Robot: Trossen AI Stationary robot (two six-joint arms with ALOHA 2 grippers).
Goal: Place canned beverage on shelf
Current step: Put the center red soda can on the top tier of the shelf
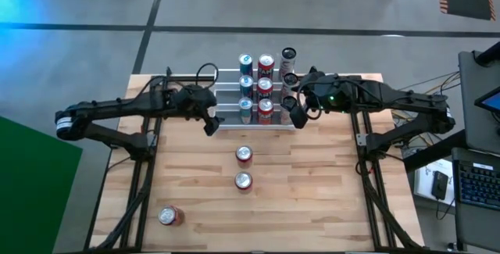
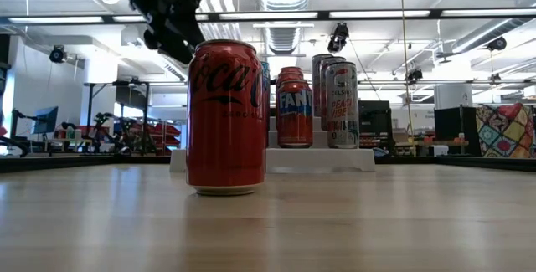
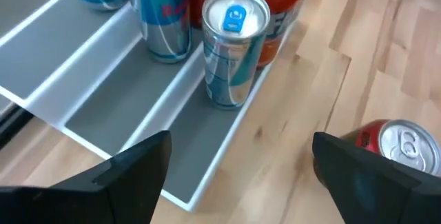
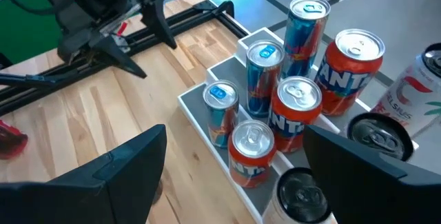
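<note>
High view: shelf point(image 1: 269, 90) sits at the desk's point(image 1: 328, 184) far edge, already stocked with two columns of cans plus more at its right end. Left end effector point(image 1: 209, 121) hangs by the shelf's left end, fingers spread, holding nothing; right end effector point(image 1: 299, 112) hovers at the right end, also spread and empty. Three loose cans remain: nearest red can point(image 1: 244, 155) just in front of the shelf, second red can point(image 1: 243, 180) in front of it, tipped can point(image 1: 170, 216) at the near-left corner. My read: next is a pick of the nearest one; come straight down, centre the fingers on the can body, clear the stocked front row. Left wrist view shows the empty left treads; low view hides them behind a big red can point(image 2: 224, 117).
</note>
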